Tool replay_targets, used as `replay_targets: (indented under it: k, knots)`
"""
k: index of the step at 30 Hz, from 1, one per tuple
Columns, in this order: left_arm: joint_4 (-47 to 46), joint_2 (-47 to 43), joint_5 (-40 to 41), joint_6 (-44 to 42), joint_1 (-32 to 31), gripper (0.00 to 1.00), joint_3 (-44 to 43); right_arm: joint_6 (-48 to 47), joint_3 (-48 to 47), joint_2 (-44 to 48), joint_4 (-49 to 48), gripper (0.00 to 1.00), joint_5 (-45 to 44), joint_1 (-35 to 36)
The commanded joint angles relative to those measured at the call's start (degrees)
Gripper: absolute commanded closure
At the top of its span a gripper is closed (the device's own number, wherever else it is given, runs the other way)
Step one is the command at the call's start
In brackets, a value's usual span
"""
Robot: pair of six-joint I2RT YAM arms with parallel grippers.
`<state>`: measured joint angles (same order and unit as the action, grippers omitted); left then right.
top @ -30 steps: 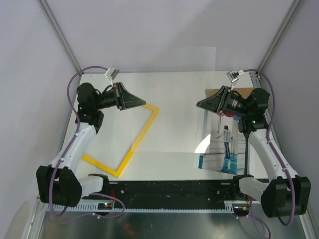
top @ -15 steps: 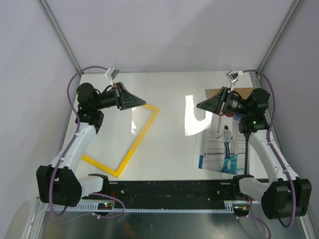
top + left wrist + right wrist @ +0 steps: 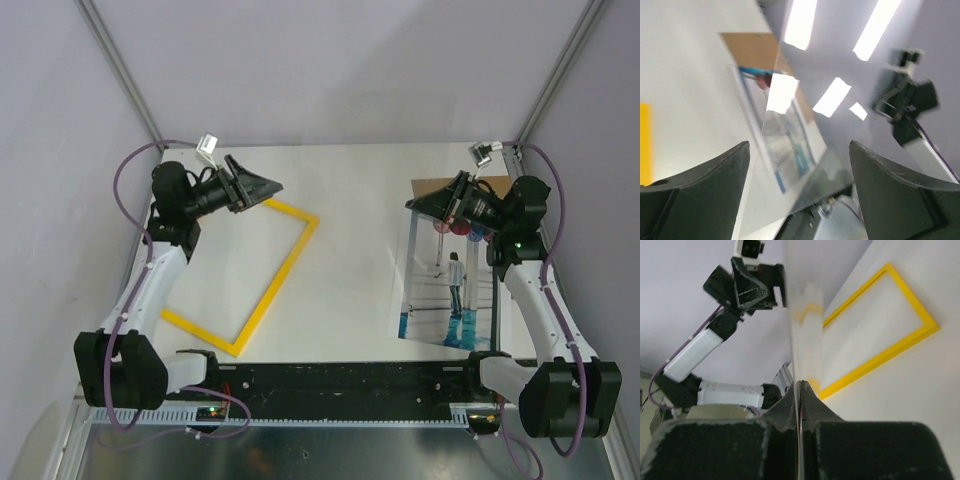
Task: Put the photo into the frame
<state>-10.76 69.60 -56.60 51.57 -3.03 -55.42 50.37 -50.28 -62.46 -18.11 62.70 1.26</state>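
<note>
1. The right gripper (image 3: 412, 206) is pinched tight on a clear pane (image 3: 802, 330). Its wrist view shows the pane edge-on between the fingers. From above only a faint edge shows, so I cannot tell the pane's tilt.
2. The left gripper (image 3: 272, 186) stands wide with nothing between its fingers, raised near the far corner of the frame (image 3: 287, 268).
3. The frame lies flat on the left of the table (image 3: 350, 190), yellow side up, its opening bare.
4. The photo (image 3: 455, 290) lies flat on the right, under the right arm and well apart from the frame. A brown board (image 3: 430, 186) shows just past its far end.
5. The step in hand looks like carrying the pane on 1 grip. I cannot tell whether it is bound for the frame or to be set aside.
6. To do this well, hold the pinch firm and move slowly, because a sheet held at 1 edge will likely flex and swing.
7. Lower 1 edge first, then lay the pane flat, clear of the photo so that nothing drags it.
8. Hold the left arm out of the pane's path, since only glare marks where the pane is.
</note>
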Motion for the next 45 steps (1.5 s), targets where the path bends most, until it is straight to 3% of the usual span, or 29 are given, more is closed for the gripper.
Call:
replay_targets:
  k: [1,7,12,16,25,34,45]
  knots:
    - [19.2,-0.4,21.8,-15.2,0.9,0.14,-4.8,-2.7,-2.6,1.9,6.0,1.0,-4.6,-3.3]
    - [31.9,2.0,43.0,-25.0,-2.8,0.19,-5.7,-7.8,-5.3,1.2,16.4,1.0,-9.7,-5.9]
    - [39.3,6.3,61.2,-30.9,-13.4,0.28,-7.3,-10.6,-9.7,-0.1,24.3,1.0,-15.0,-6.0]
    - [42.1,11.0,68.4,-33.5,-19.6,0.32,-6.9,-13.6,-13.2,-1.9,30.0,1.0,-19.2,-6.0]
    - [43.8,21.2,70.5,-36.5,-28.1,0.34,-7.3,-19.5,-16.2,-3.0,38.0,1.0,-26.6,-6.4]
    - [43.8,27.1,67.9,-39.0,-28.7,0.35,-6.8,-22.7,-16.2,-2.4,41.7,1.0,-28.8,-7.1]
    - [43.7,31.5,63.4,-41.4,-28.7,0.46,-7.2,-24.1,-15.9,-2.3,42.5,1.0,-29.2,-7.1]
